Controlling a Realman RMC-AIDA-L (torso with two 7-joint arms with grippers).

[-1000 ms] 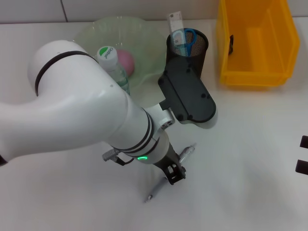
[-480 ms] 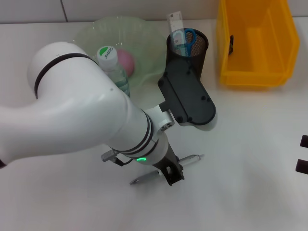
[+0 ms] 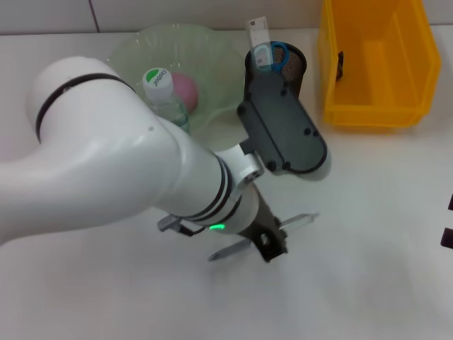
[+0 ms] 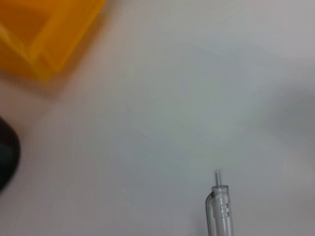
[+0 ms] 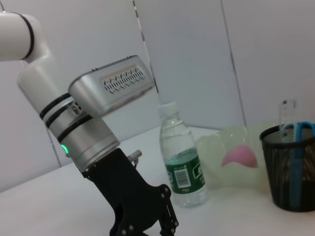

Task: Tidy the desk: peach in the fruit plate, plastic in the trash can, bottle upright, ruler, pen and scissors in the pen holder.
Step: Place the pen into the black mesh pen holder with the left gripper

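While clamped on pen [image 3: 263, 237], left pincer [image 3: 269, 246] mid-desk.

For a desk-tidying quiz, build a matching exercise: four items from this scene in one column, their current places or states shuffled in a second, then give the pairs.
Items:
1. pen
2. peach
3. scissors
4. bottle

Places or states:
A. lying in the fruit plate
B. standing upright on the desk
C. gripped by the left gripper, over the desk
D. standing in the pen holder beside the ruler

Pairs: 1-C, 2-A, 3-D, 4-B
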